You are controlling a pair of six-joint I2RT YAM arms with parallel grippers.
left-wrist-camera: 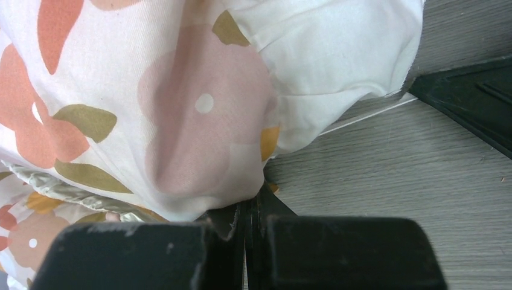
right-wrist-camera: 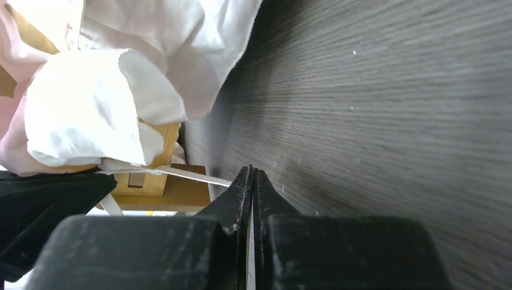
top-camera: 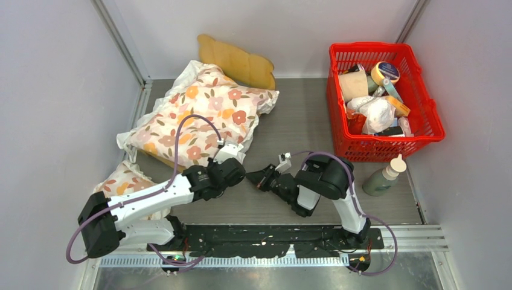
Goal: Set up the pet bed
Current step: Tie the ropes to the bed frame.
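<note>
The pet bed shows its scalloped light-wood headboard (top-camera: 236, 61) at the back left. A big white floral cushion (top-camera: 202, 112) lies over the rest of the bed and hides the sleeping surface. My left gripper (top-camera: 229, 154) is shut, its tips (left-wrist-camera: 253, 194) right against the cushion's lower edge (left-wrist-camera: 199, 121). My right gripper (top-camera: 258, 179) points left toward it, shut and holding a thin white strap just above the table. A wooden corner of the pet bed (right-wrist-camera: 160, 188) sits just left of those tips, under bunched white fabric (right-wrist-camera: 90, 115).
A red basket (top-camera: 336, 124) filled with several items stands at the back right. A green bottle (top-camera: 383, 179) stands in front of it. A second, smaller floral cushion (top-camera: 124, 181) lies by the left wall. Walls close in on both sides.
</note>
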